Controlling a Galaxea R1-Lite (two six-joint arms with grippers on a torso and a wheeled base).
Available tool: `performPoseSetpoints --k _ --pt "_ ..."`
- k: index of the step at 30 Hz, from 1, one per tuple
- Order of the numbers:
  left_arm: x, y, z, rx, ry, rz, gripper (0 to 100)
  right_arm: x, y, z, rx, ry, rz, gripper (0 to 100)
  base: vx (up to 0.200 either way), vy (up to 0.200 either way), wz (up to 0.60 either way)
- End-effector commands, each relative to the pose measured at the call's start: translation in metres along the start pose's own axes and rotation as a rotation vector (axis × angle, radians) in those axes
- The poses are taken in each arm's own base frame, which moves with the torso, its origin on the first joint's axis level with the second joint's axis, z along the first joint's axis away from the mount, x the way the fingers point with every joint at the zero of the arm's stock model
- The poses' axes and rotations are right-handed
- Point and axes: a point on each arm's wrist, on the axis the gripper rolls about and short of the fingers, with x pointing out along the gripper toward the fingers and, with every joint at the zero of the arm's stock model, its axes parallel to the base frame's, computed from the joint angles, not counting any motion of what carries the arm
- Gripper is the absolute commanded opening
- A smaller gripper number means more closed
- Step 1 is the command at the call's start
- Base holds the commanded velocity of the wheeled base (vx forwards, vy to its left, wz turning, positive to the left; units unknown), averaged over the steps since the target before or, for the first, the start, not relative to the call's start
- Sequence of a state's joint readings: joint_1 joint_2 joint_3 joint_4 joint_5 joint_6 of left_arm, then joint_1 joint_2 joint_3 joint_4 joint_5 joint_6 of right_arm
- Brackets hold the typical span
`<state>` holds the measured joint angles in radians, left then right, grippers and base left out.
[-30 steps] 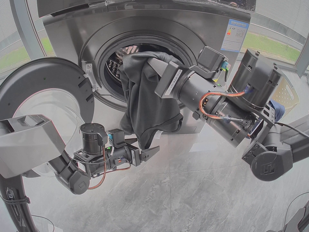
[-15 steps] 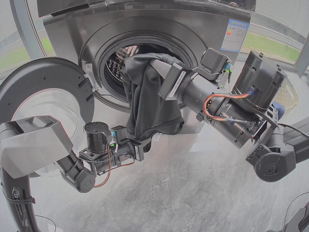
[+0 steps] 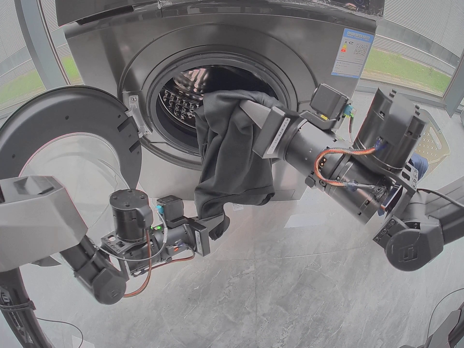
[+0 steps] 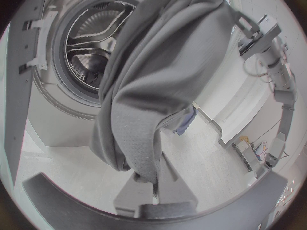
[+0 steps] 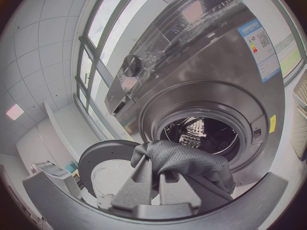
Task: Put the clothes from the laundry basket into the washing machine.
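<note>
- Now that the left tool (image 4: 154, 176) has clamped shut on the lower hem of the dark garment (image 3: 232, 155), the cloth is held at both ends. A second ago this tool hung open just below the hem, not touching it.
- Right tool (image 5: 155, 168) is closed on the garment's top edge, right at the mouth of the drum (image 3: 186, 105). It has drifted to the robot's right and slightly lower, taking the cloth along, so more of the drum is exposed.
- Garment hangs down the front of the washing machine (image 3: 111, 44), outside the drum, with its tail near the floor.
- Door (image 3: 63, 122) is swung wide open on the left.
- My read: the hem grip is there to lift the tail so it comes away with the rest. Risk is cloth draping over the rim.
- Laundry basket (image 3: 433, 143) sits far right with blue cloth (image 3: 418, 164) by it.
</note>
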<state>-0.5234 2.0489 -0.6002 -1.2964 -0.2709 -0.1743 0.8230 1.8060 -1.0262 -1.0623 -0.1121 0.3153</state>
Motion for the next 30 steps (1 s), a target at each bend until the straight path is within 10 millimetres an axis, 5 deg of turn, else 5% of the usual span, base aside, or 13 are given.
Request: performPoseSetpoints --k 1,10,24,25,30 --pt "-0.060 -0.029 0.025 0.032 -0.068 -0.041 0 -0.012 -0.027 -0.018 -0.023 0.060 -0.068 0 0.000 0.000 0.00" --pt "-0.124 -0.059 0.040 0.065 -0.154 -0.126 0 -0.030 -0.030 -0.041 -0.024 0.131 -0.064 0 0.000 0.000 0.00" --pt "-0.136 -0.068 0.066 0.091 -0.270 -0.191 0 -0.028 -0.032 -0.049 -0.023 0.138 -0.068 0 0.000 0.000 0.00" --pt "-0.135 -0.069 0.068 0.092 -0.279 -0.193 0 -0.029 -0.032 -0.048 -0.022 0.128 -0.064 100 0.000 0.000 0.00" --pt "-0.130 -0.067 0.082 0.078 -0.338 -0.182 0 -0.038 -0.045 -0.068 -0.048 0.202 -0.108 100 0.000 0.000 0.00"
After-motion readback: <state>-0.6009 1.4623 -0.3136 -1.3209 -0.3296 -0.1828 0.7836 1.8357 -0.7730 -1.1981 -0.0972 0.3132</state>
